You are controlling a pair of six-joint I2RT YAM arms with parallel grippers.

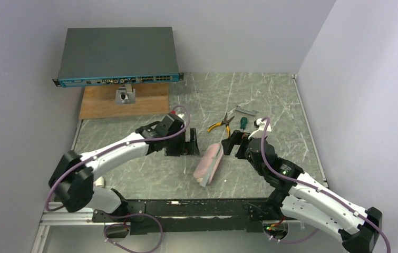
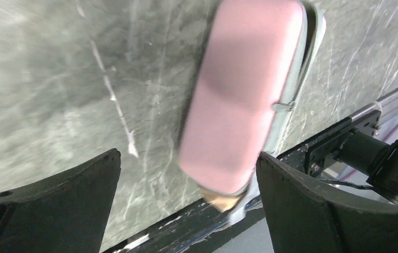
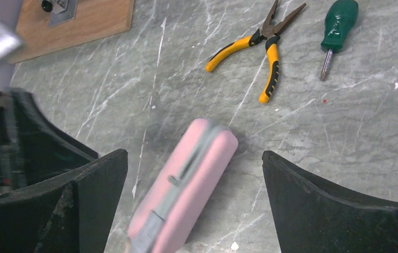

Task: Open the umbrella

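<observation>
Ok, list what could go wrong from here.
1. The left claw and right claw both stand open, so nothing pins the case. Tugging the tan tip at its near end may just drag the whole case.
2. The case looks smooth and rounded, so a pinch across it could squirt it out sideways.
3. The pliers and screwdriver lie just beyond its far end, where a shoved case could knock them.

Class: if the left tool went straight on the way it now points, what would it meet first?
Most likely the pink case, lying on the table just ahead of the left tool, in line with the gap between its open jaws. Depth is unclear, so it could pass above it.
</observation>
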